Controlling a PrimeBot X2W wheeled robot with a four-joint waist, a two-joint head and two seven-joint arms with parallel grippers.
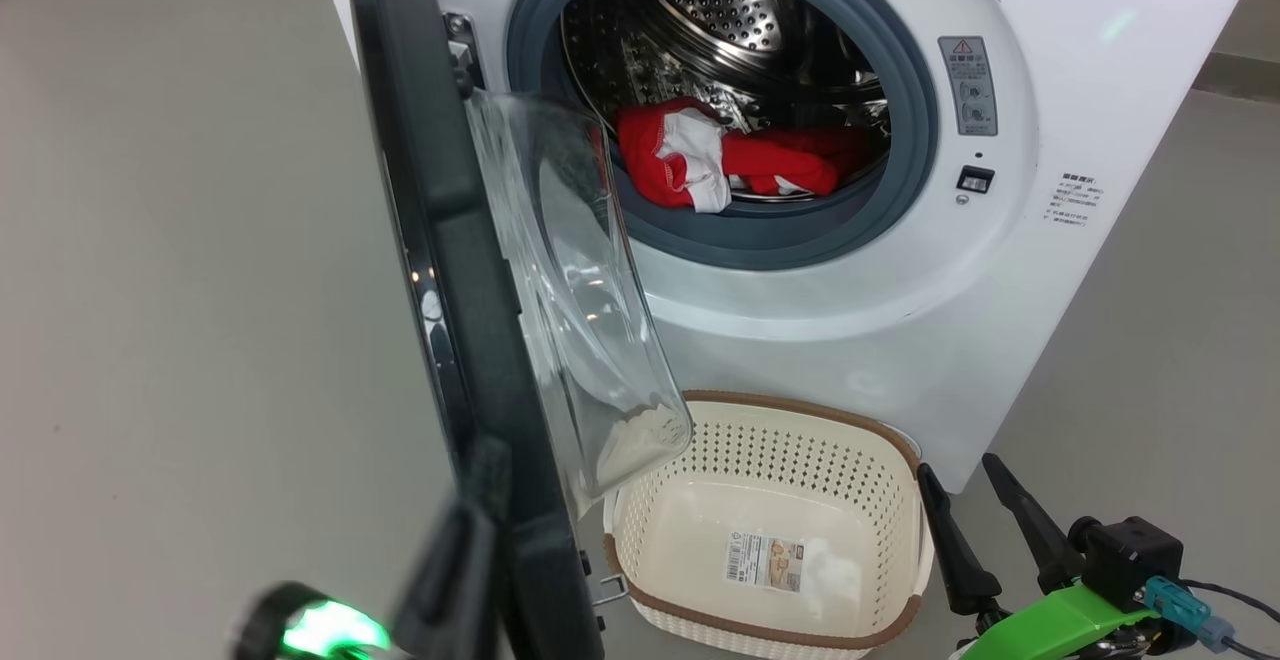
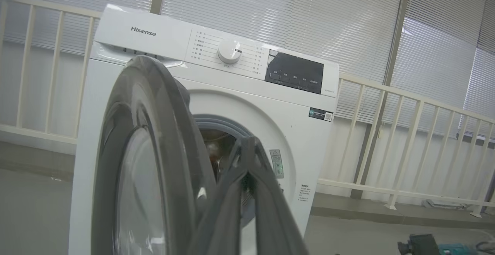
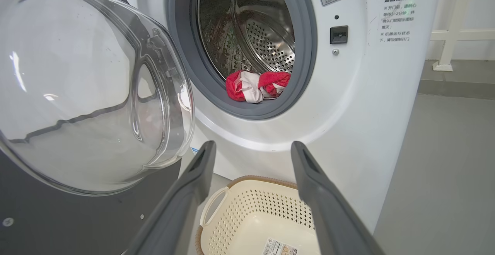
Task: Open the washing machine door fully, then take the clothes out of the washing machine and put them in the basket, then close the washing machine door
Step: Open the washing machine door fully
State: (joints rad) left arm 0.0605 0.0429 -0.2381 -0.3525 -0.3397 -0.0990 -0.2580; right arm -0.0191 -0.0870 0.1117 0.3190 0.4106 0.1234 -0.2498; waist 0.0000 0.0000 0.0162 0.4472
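Well, our glossy black door (image 1: 440, 240) with its clear bulging window (image 1: 580, 290) stands open; red-and-white clothes (image 1: 700, 155) lie in the drum (image 1: 720, 10). Our left pincer (image 2: 247, 143) is closed beside the door's edge; our right pincer (image 3: 253, 147) gapes empty beside the basket (image 3: 247, 208).

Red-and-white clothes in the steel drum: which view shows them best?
Head view: the red-and-white clothes look largest, spread across the drum. Right wrist view shows a smaller bunch. Left wrist view: the round black door hides them.
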